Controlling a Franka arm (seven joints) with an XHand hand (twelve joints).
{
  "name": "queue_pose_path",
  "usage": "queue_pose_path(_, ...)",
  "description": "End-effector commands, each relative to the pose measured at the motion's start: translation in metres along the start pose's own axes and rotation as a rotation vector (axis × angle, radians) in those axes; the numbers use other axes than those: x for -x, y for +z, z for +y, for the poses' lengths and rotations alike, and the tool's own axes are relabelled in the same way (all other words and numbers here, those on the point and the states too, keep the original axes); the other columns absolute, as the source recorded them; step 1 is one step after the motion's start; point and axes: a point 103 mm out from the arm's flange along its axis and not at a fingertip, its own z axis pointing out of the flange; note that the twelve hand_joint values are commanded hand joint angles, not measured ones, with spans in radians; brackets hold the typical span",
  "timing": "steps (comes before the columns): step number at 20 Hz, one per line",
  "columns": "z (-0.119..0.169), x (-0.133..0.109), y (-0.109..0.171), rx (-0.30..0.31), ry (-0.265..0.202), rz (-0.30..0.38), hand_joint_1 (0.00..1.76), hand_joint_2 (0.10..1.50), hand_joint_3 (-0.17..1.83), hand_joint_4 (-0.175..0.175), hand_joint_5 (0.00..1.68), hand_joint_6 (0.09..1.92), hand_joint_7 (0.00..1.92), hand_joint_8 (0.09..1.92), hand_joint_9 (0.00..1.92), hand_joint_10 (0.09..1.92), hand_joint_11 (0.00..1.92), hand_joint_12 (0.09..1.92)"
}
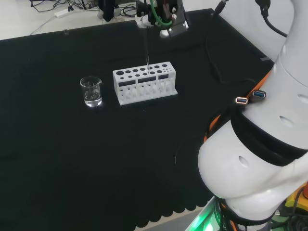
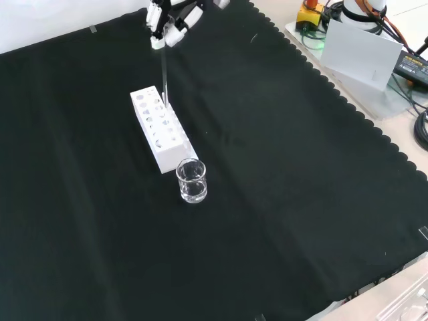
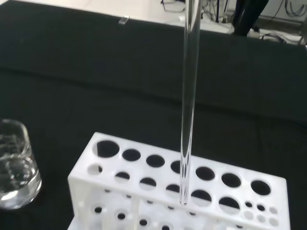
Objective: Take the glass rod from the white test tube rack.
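Glass rod [image 3: 188, 103] upright, lower tip at the top plate of the white test tube rack [image 3: 144, 191], pinched at its top by the hand [image 2: 170, 20], small beaker [image 2: 192, 180] just beside rack on black-clothed table [image 2: 281, 200].

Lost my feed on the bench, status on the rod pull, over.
Hand shut on glass rod, above the white rack. Rod upright, lower tip at the rack's top holes, whether clear cannot tell. Beaker beside the rack's end, not in the way.
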Motion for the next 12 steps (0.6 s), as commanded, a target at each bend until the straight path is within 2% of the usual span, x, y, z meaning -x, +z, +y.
queue_pose_path(1,-0.020,-0.008,-0.045,0.009,-0.021,-0.036,1.31,1.12,-0.17,-0.175,1.23,0.32,1.17,1.02,1.61,0.74,1.58,0.68)
queue_pose_path(12,-0.049,-0.033,-0.075,0.064,-0.051,-0.025,1.31,1.11,-0.17,-0.175,1.26,0.25,1.18,1.01,1.63,0.70,1.58,0.67)
